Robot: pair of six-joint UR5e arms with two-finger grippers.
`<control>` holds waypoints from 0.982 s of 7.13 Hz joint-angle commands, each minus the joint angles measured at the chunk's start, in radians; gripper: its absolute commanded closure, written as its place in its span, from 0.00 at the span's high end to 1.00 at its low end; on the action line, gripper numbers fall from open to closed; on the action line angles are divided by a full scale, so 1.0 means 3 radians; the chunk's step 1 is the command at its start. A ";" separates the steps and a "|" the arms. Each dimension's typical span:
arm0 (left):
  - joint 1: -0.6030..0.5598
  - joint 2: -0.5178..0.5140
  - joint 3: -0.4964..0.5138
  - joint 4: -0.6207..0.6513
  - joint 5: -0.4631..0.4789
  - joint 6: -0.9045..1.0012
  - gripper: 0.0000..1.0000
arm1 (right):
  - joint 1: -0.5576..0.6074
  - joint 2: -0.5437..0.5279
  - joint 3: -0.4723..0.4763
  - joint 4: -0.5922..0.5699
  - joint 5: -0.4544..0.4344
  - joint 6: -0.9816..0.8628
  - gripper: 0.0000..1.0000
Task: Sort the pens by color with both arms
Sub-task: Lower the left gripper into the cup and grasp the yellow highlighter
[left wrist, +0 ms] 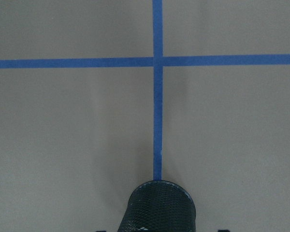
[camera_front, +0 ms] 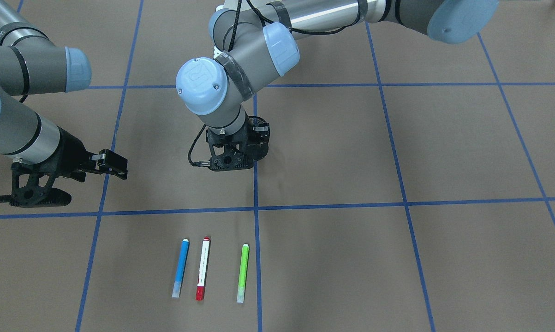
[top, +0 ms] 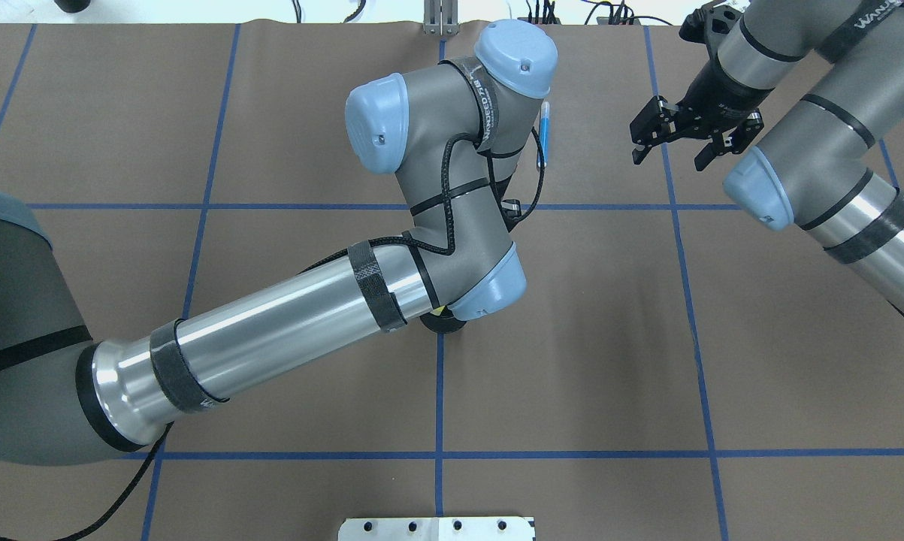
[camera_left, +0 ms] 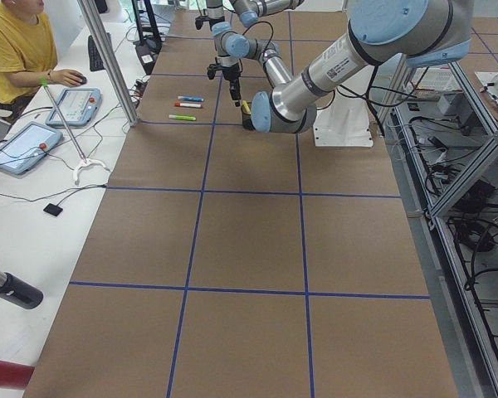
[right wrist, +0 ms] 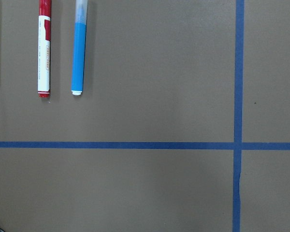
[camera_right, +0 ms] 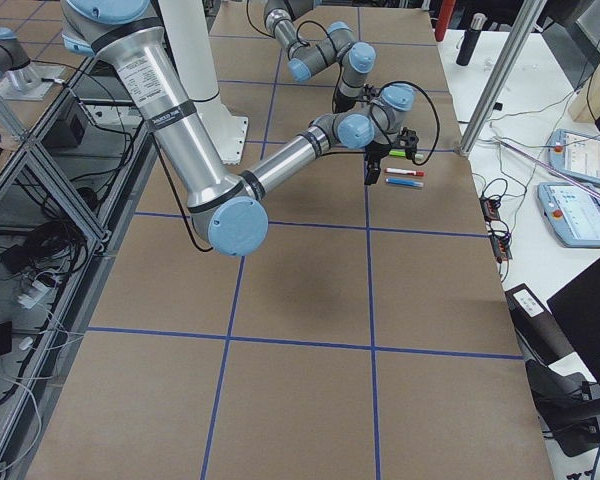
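Note:
Three pens lie side by side on the brown table: blue (camera_front: 181, 267), white-barrelled with a red cap (camera_front: 203, 268), and green (camera_front: 243, 273). The right wrist view shows the red-capped pen (right wrist: 44, 48) and the blue pen (right wrist: 79, 48). My left gripper (camera_front: 254, 147) hangs right over the black mesh cup (camera_front: 259, 122). Its dark tips stand wide apart at the bottom edge of the left wrist view, so it is open. A yellow pen (camera_left: 246, 107) stands upright at that cup. My right gripper (top: 669, 160) hovers open and empty, off to the side of the pen row.
Blue tape lines divide the table into squares. The left arm's elbow and forearm (top: 286, 323) stretch across the table's middle. A white base plate (top: 436, 528) sits at the robot's edge. A person in a yellow shirt (camera_left: 17, 50) sits at a side desk with tablets.

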 commanded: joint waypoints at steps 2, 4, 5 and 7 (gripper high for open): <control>0.0047 -0.0015 0.0001 0.0000 -0.0006 -0.0004 0.60 | -0.0010 0.0005 0.0001 0.0000 -0.0001 0.0000 1.00; 0.0068 -0.0015 -0.0009 0.0000 -0.0016 -0.0014 0.48 | -0.0021 0.0005 0.0001 0.0000 -0.0006 0.0000 1.00; 0.0068 -0.0015 -0.0009 0.0000 -0.0016 -0.0020 0.42 | -0.0021 0.0010 0.0001 0.0000 -0.0006 0.0005 1.00; 0.0078 -0.0010 -0.0014 0.0000 -0.0016 -0.0020 0.36 | -0.0026 0.0015 -0.0004 0.0005 -0.0006 0.0000 1.00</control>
